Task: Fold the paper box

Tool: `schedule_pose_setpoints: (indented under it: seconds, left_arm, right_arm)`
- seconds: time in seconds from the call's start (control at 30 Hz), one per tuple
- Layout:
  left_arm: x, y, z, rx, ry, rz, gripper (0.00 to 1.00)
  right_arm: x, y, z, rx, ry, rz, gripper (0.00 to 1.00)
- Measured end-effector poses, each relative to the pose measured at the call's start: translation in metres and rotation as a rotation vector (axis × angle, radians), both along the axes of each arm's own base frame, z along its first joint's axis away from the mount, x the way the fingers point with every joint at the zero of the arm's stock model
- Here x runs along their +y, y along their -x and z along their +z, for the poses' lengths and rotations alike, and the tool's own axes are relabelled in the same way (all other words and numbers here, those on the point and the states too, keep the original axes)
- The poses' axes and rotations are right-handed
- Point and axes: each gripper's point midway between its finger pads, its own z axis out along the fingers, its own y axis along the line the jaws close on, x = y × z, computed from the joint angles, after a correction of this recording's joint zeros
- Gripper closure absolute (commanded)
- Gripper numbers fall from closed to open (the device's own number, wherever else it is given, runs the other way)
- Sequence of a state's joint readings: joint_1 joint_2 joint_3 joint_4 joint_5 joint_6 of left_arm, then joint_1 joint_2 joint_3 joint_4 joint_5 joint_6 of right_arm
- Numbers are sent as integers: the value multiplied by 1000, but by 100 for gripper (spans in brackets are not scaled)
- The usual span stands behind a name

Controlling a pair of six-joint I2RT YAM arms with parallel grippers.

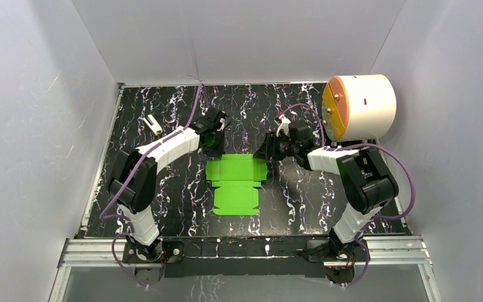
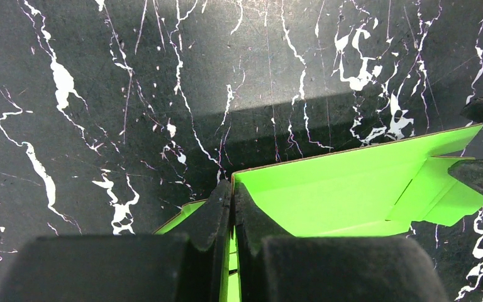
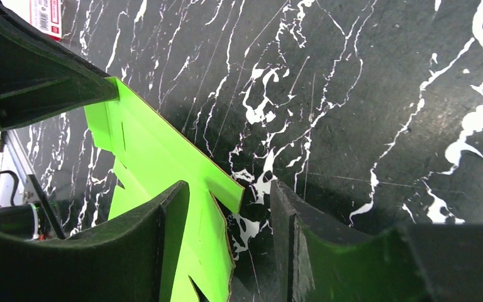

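Note:
The paper box (image 1: 236, 182) is a bright green die-cut sheet lying mostly flat at the middle of the black marbled table (image 1: 163, 207). My left gripper (image 1: 212, 141) sits at its far left corner. In the left wrist view the left gripper (image 2: 233, 189) is shut, with green card (image 2: 352, 195) pinched between the pads and the far flap raised. My right gripper (image 1: 269, 151) is at the sheet's far right corner. In the right wrist view it (image 3: 229, 189) stands open, a notched edge of the sheet (image 3: 163, 157) rising between its fingers, not pinched.
A large white cylinder with an orange-yellow face (image 1: 361, 107) stands at the back right. A small white object (image 1: 153, 124) lies at the back left. White walls close in the table on three sides.

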State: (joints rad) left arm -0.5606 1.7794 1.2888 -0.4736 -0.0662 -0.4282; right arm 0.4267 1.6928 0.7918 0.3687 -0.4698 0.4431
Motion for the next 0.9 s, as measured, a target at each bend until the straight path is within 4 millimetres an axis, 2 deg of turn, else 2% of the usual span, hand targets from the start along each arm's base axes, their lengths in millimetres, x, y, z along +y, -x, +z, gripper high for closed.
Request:
schedule_pose_setpoints:
  seconds: [0.23,0.43,0.83,0.9]
  left_arm:
    - [0,1,-1,2,1,-3,100]
    - [0,1,-1,1,0,-6,100]
    - [0,1,2,-12,6,-8,100]
    - [1,2,3,-14,8,-8,100]
  right_arm:
    - [7,0,5,1,-36,27,57]
    - [10,-3,11,-9,-53,40,60]
    - [11,0,-2,20,-44,60,64]
    - [12,2,-2,20,-46,69,68]
